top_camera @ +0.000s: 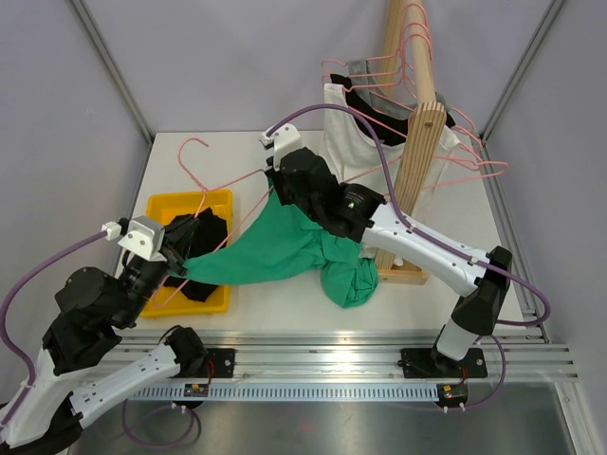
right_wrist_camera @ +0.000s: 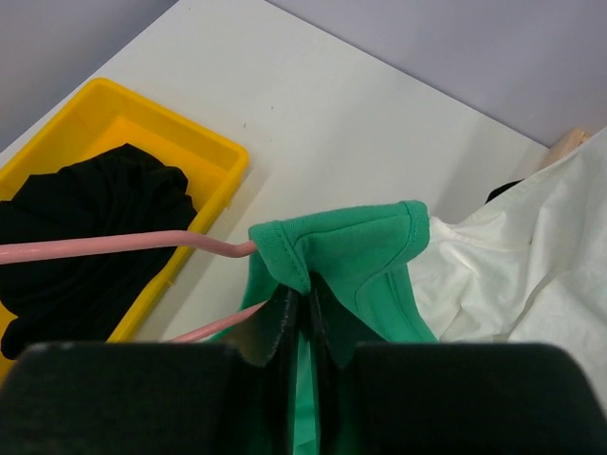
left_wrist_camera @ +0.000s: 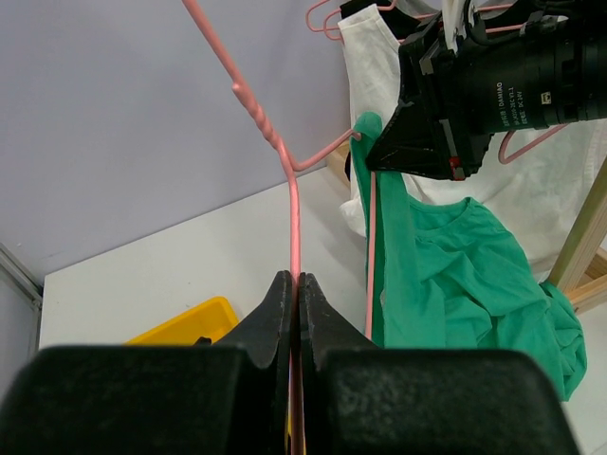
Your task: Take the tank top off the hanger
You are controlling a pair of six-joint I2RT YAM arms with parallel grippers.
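Between the closed fingers of the left pincer (left_wrist_camera: pixel 296 284) ran the pink hanger (left_wrist_camera: pixel 293 204), clamped on its wire below the twisted neck. Ahead of that pincer, the right pincer (right_wrist_camera: pixel 303 305) was pinched shut on a strap of the green tank top (right_wrist_camera: pixel 356 248), which still hung over the hanger's end. Below it the shirt draped down to the table (top_camera: pixel 275 308). A yellow bin (right_wrist_camera: pixel 114 104) holding black cloth (right_wrist_camera: pixel 85 218) lay to its left.

My left tool (left_wrist_camera: pixel 296 289) is closed on the thin pink hanger (left_wrist_camera: pixel 293 209), which rises ahead of me. The green tank top (left_wrist_camera: pixel 455 275) hangs from its right end, where the black right tool (left_wrist_camera: pixel 384 152) meets the strap. Below lies the white table (left_wrist_camera: pixel 161 256).
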